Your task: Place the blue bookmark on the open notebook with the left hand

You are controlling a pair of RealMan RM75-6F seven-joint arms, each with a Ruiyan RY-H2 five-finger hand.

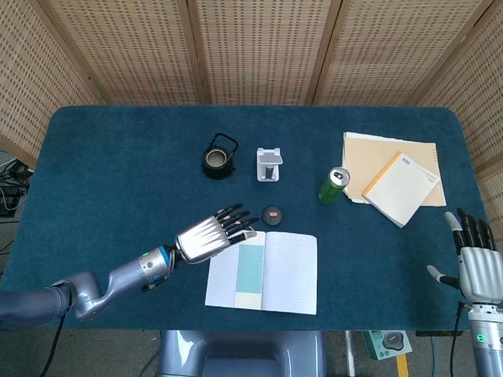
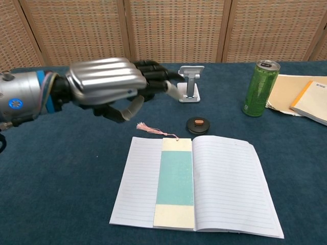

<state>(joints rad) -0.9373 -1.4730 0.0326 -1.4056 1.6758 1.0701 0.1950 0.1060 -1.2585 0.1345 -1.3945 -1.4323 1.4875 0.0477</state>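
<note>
We see the blue bookmark (image 2: 175, 178), a flat pale teal strip with cream ends, lying flat along the left page of the open notebook (image 2: 230, 186), just beside the spine; its pink tassel (image 2: 145, 127) trails off the top edge onto the felt-like dark blue table (image 1: 118, 173). The notebook's pages are white and finely ruled. Our left hand (image 2: 110, 84), a ribbed silver shell with black fingers, hovers above the table behind the notebook, fingers spread and holding nothing. Our right hand (image 1: 475, 263) rests at the table's right edge, fingers apart and, as far as we can tell, empty. Behind the notebook sit a small round dark disc (image 2: 197, 124), a black teapot (image 1: 219, 156), a silver stand (image 2: 190, 84), a glossy green can (image 2: 260, 88) and a stack of paper pads (image 1: 397, 181).
</note>
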